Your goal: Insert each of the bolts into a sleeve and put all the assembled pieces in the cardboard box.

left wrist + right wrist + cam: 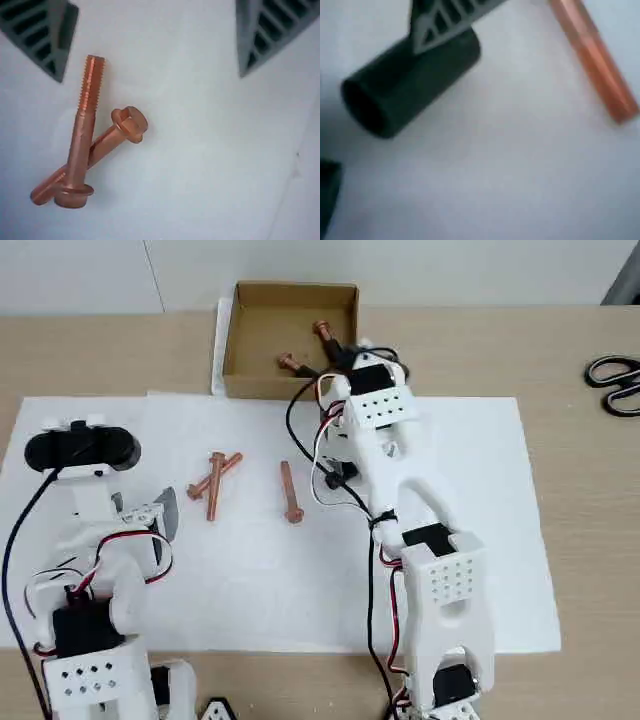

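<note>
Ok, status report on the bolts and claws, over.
Left claw open, facing two crossed bolts. Right claw at black sleeve, grip unclear, single bolt beside. Two more bolts in cardboard box.

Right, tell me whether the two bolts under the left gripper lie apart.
No, the threaded bolt lies across the other bolt, touching it.

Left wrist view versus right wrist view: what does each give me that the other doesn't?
Left wrist: two crossed bolts lying flat, with the left tool open near them. Right wrist: a black sleeve on its side, and the shaft of a single bolt apart from it. Both: the white paper underneath.
</note>
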Controlling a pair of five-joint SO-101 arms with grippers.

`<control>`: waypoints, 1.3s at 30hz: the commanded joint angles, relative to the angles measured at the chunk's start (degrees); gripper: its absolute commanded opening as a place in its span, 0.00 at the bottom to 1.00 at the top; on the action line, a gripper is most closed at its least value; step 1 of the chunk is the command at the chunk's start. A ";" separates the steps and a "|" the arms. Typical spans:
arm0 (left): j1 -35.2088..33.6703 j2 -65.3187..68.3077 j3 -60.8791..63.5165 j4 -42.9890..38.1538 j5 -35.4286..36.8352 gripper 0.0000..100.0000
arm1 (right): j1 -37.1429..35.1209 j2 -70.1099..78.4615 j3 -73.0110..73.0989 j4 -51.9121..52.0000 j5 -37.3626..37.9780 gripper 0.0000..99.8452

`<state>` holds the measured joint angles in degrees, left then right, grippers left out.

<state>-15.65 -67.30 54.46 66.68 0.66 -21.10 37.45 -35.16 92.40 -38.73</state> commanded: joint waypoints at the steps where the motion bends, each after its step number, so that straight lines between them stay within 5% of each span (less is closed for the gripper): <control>1: 0.00 -0.88 -2.33 0.09 0.00 0.21 | -0.66 -0.66 -0.44 -0.92 -7.65 0.15; 14: 0.00 -0.88 -2.33 0.09 0.00 0.21 | -0.92 -0.13 -1.41 -5.93 -19.08 0.15; 39: 0.00 -0.79 -0.57 -0.26 0.00 0.21 | -0.92 5.23 -1.58 -7.69 -21.45 0.15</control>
<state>-15.65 -67.30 54.46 66.68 0.66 -21.89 42.73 -35.16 85.71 -59.65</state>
